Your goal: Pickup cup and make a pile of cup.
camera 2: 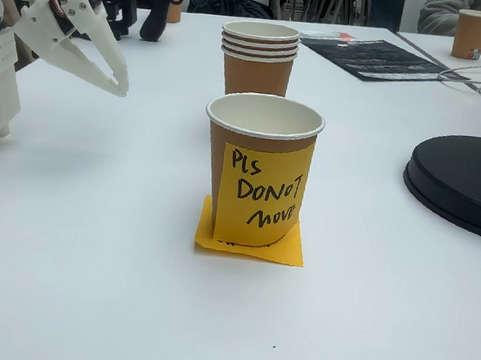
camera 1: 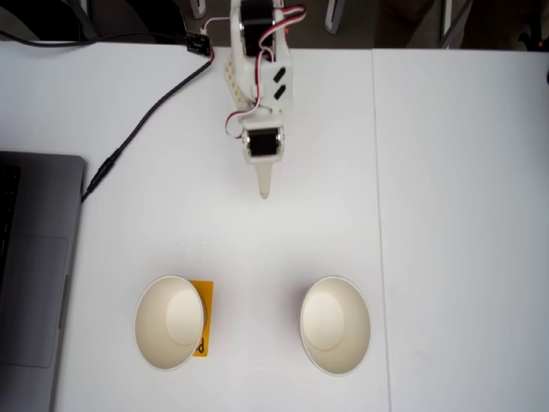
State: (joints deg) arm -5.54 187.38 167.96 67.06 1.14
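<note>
The white tabletop (camera 1: 446,215) carries everything. At its left edge in the top-down fixed view lies a grey laptop (camera 1: 34,275), with a black cable (camera 1: 141,120) running from near it up toward the arm's base. In the side-on fixed view a black round disc (camera 2: 464,182) sits to the right.

The white arm (camera 1: 257,77) reaches down from the top edge in the top-down fixed view, and its end effector (camera 1: 264,184) hangs over bare tabletop, well apart from the cups. In the side-on fixed view the end effector (camera 2: 117,81) shows at upper left, its two fingers drawn together to a point, clenched on nothing.

A paper cup and a stack of paper cups stand upright and separate. The left cup (camera 1: 170,322) rests on a square orange sticky note (camera 1: 204,296); the right stack (camera 1: 334,324) stands alone on the tabletop, level with it. From the side, the near cup (camera 2: 259,169) has a brown wall and white rim, with an orange handwritten label (camera 2: 263,195) reading "PLS DO NOT move" stuck on its front. Behind it stands a stack of brown cups (camera 2: 258,57) with several rims showing.
</note>
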